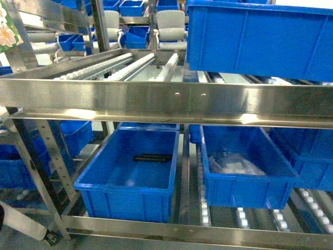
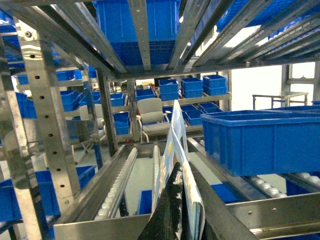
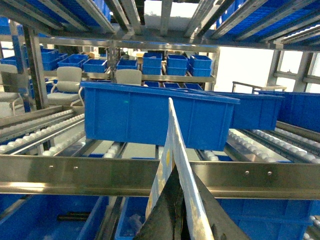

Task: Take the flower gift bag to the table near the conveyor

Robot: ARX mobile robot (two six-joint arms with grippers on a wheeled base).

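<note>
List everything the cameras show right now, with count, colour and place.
conveyor: steel rack, white roller lanes, two levels.
steel rail: one, shiny, across the front.
blue bins: many; two on the lower level, one top right, stacks behind.
dark object: one, inside the lower left bin.
chairs: three, grey, behind the rack.
flower gift bag: one, floral, edge-on in both wrist views.
left gripper: dark, shut on the bag.
right gripper: dark, shut on the bag.

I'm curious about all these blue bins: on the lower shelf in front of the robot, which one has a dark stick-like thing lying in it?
The left lower bin, with a black bar-shaped object on its floor. The right lower bin holds pale, clear-looking material instead.
</note>
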